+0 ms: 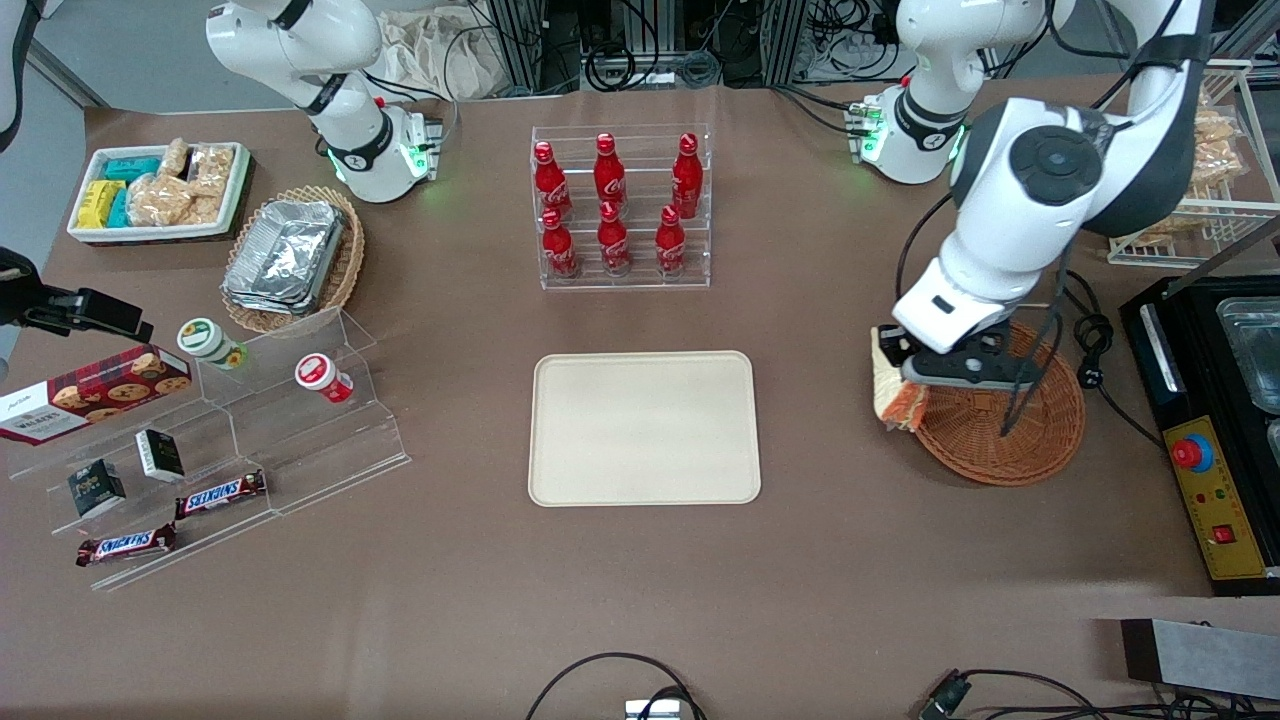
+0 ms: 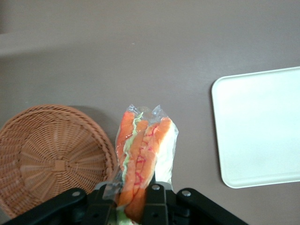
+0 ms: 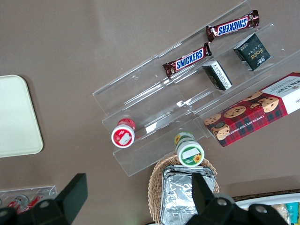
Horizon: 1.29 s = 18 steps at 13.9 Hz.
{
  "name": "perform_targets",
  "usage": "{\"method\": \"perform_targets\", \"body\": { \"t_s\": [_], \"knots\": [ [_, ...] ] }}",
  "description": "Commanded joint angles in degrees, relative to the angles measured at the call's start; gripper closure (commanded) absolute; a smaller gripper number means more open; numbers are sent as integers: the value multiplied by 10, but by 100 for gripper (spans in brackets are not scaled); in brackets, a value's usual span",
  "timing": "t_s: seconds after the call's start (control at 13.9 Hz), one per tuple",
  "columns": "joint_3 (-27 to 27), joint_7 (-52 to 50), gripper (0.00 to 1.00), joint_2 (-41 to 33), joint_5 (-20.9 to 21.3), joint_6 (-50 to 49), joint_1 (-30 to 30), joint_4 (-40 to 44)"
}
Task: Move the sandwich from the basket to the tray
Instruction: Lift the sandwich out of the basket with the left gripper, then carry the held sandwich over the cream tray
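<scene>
Front view is showing the left arm's black two-finger gripper [image 1: 912,372] hanging over the rim of the round reddish-brown woven wicker basket [image 1: 1000,420], on the edge facing the flat cream-beige rectangular tray [image 1: 644,427]; jaws are clamping the small triangular wrapped sandwich [image 1: 893,393], pale bread with orange, red and green filling; sandwich is sitting lifted, out of the basket bowl, overlapping the rim on the tray side; tray is lying well apart from it toward the table centre, nothing on it.

Left wrist view is confirming the grip: gripper [image 2: 133,194] fingers [image 2: 157,199] are pressing on both sides of the sandwich [image 2: 143,150], filling edge and clear wrap sticking out past the tips; basket [image 2: 54,161] is showing nothing inside; brown table [image 2: 140,56] is running between the sandwich and the tray [image 2: 260,129] corner.

Clear acrylic rack with six red cola bottles [image 1: 620,205] is standing farther from the front camera than the tray; toward the parked arm's end: paler oval wicker basket with foil containers [image 1: 292,258], white rectangular bin of snack packets [image 1: 160,192], clear stepped acrylic shelf [image 1: 260,420] carrying two Snickers bars [image 1: 220,493], small cups and boxes; black appliance with a red button [image 1: 1210,440] is sitting at the working arm's end.
</scene>
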Motion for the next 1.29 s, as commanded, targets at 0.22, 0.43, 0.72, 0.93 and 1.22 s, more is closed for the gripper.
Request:
{"method": "perform_targets", "body": {
  "t_s": [0.22, 0.43, 0.72, 0.93, 1.22],
  "knots": [
    [-38, -142, 99, 100, 91, -13, -44, 89],
    [-38, -222, 100, 158, 130, -17, -84, 144],
    [-38, -250, 100, 199, 142, -17, -113, 173],
    [-37, -274, 100, 245, 176, -13, -138, 196],
    [-37, -328, 100, 289, 239, -11, -161, 204]
  ]
}}
